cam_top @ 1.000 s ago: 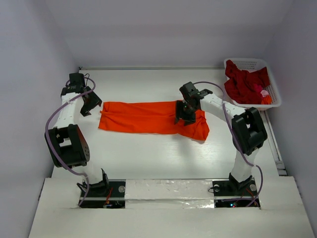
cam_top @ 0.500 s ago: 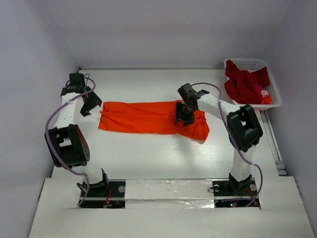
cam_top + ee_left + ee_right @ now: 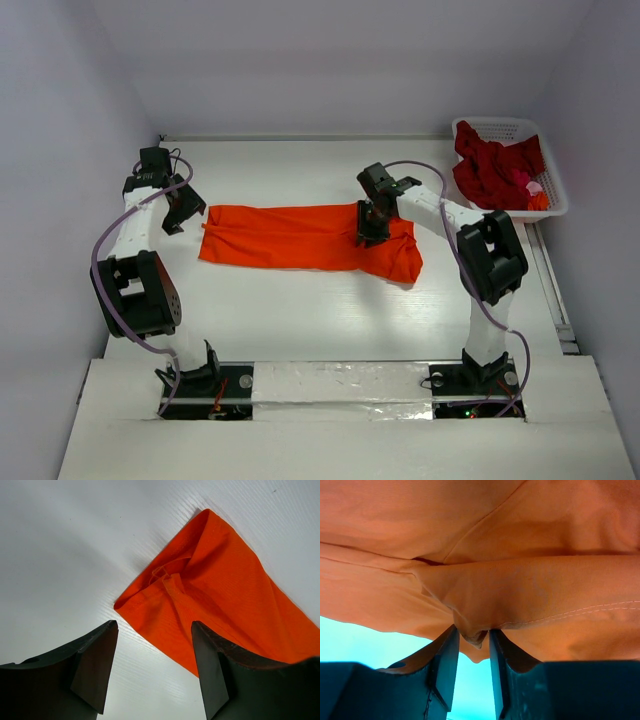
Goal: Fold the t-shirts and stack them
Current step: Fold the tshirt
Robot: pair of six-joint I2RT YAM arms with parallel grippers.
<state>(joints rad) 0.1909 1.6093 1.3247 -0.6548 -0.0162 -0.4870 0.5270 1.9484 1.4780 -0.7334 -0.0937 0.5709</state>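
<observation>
White tabletop (image 3: 300, 320) carries the bright orange cloth t-shirt (image 3: 280, 238), which lies as a long band across the middle with its right end bunched. We judge a fold to be nearly in hand: the right gripper (image 3: 370, 226) is closing its fingers on a ridge of cloth at that bunched end. Next we would draw that ridge a little towards the back, keeping the edges square. The left gripper (image 3: 184, 212) hovers just beside the shirt's left edge, fingers parted and empty. We see bare surface in front and behind. The dark red cloth t-shirt (image 3: 490, 170) sits well apart in the white plastic lattice basket (image 3: 505, 127) at the far right corner.
</observation>
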